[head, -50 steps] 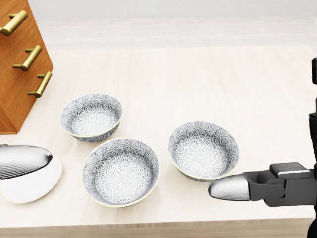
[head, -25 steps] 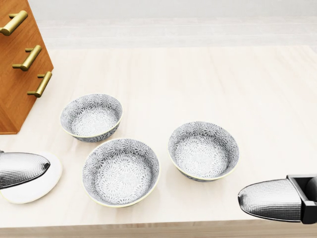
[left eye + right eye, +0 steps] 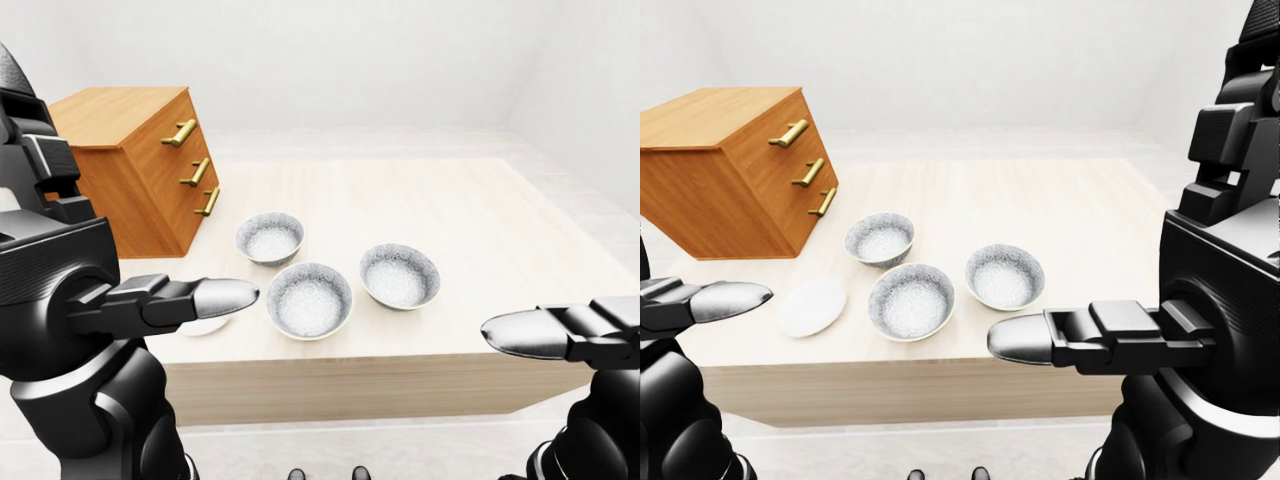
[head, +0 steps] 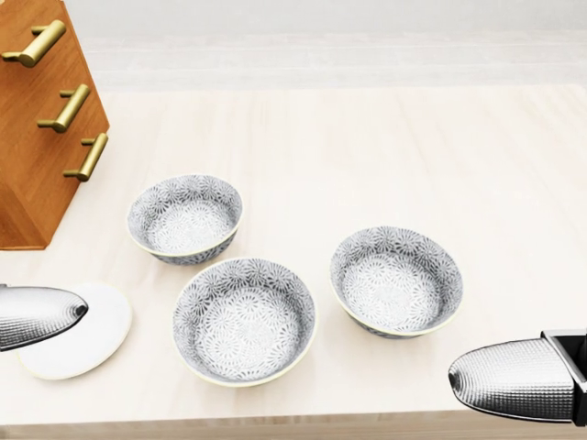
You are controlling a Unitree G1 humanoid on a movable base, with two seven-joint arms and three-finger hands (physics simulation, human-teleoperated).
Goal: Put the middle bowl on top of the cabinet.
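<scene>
Whole head view has swung a touch to the left vs. half a sec ago. The cabinet [image 3: 130, 165] and the bowls all shifted together, so that's the camera moving, not the things. What did move is the right hand [image 3: 1090, 340]: a sec ago it reached in beside the right-hand bowl [image 4: 396, 280], and it has since pulled back to the bottom-right corner of that view, off the surface [image 4: 413, 156]. The left hand [image 3: 175, 300] sits low at the left, beside the white plate [image 4: 78, 335]. Fingers [image 3: 222, 296] on both hands are stretched out straight, holding nothing. The middle bowl [image 4: 243, 321] sits untouched on the surface (upright, empty). It is lowest of the three in the head view, between the left bowl [image 4: 184, 218] and the right one. So no grasp begun. Looks to me like lining up, w/ the pick-up and the lift to the cabinet top still to do.
</scene>
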